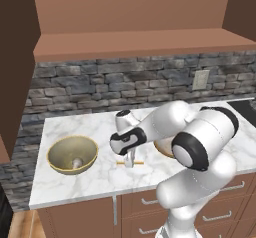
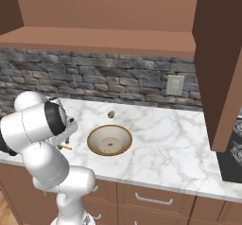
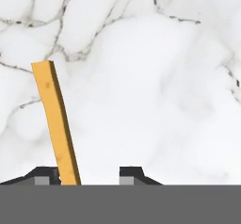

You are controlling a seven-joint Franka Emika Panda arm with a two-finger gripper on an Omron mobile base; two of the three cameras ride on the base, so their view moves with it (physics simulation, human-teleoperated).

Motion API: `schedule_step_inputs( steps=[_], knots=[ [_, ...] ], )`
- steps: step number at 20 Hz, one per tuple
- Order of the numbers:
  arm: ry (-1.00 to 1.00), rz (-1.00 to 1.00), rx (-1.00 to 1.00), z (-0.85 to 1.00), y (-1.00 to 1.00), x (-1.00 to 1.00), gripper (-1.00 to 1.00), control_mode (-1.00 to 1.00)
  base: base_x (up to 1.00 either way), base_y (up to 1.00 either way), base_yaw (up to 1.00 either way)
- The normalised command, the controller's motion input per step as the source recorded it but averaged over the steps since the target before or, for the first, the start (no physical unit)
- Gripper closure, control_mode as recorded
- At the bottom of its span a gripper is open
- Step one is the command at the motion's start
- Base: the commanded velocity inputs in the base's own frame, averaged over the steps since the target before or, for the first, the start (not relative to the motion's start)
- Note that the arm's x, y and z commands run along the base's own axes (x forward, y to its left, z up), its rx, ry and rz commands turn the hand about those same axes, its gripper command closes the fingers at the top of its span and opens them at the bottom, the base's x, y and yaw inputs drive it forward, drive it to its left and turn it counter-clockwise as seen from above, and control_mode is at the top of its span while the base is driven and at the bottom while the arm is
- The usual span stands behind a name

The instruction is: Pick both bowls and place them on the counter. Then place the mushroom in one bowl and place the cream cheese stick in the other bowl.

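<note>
The cream cheese stick lies flat on the white marble counter. My gripper points down over the stick, and its jaws stand partly open astride it. The stick rests against the left fingertip, with a clear gap to the right one. The deep olive-tan bowl sits on the counter to the left with the mushroom inside it. The shallow beige bowl stands just right of the gripper. One end of the stick pokes out beside my arm.
A small dark round knob sits on the counter behind the shallow bowl. A stone backsplash with a wall outlet runs along the back, under wooden cabinets. A black stovetop borders the counter's right end. Drawers line the front below.
</note>
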Motion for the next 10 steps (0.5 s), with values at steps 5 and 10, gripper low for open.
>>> schedule_step_inputs(
  steps=[5,10],
  knots=[
    [-0.05,0.01,0.00,-0.52,0.07,-0.01,1.00,-1.00,0.00,0.00,0.00],
    [-0.08,0.00,0.00,-0.44,0.04,-0.01,1.00,-1.00,0.00,0.00,0.00]
  ],
)
